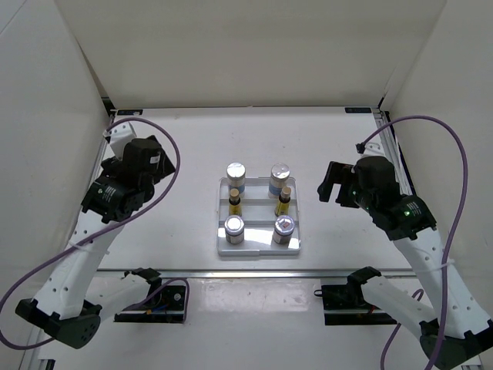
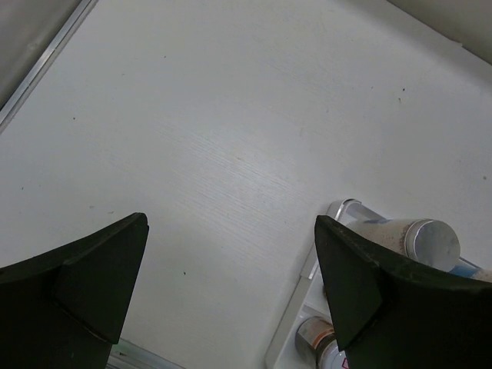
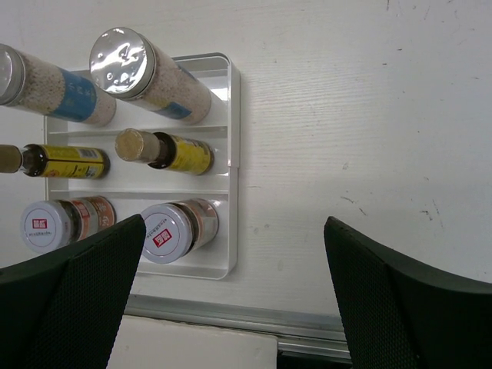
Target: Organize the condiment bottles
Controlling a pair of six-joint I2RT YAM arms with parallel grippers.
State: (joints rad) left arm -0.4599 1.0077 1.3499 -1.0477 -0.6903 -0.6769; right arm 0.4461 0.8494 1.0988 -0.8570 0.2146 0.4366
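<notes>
A white tiered tray (image 1: 259,248) sits mid-table and holds all six condiment bottles upright. Two tall white bottles with blue bands (image 1: 236,176) (image 1: 280,177) stand in the back row. Two tiny amber bottles (image 1: 235,202) (image 1: 283,199) stand in the middle row. Two silver-lidded jars (image 1: 233,229) (image 1: 283,229) stand in the front row. My left gripper (image 1: 135,158) (image 2: 231,223) is open and empty, left of the tray. My right gripper (image 1: 331,185) (image 3: 234,223) is open and empty, right of the tray (image 3: 234,115). The right wrist view shows all three rows.
A metal rail (image 1: 254,272) runs along the table's front edge, and another rail (image 2: 46,54) runs along the left side. White walls close in the back and both sides. Purple cables (image 1: 173,154) loop from each arm.
</notes>
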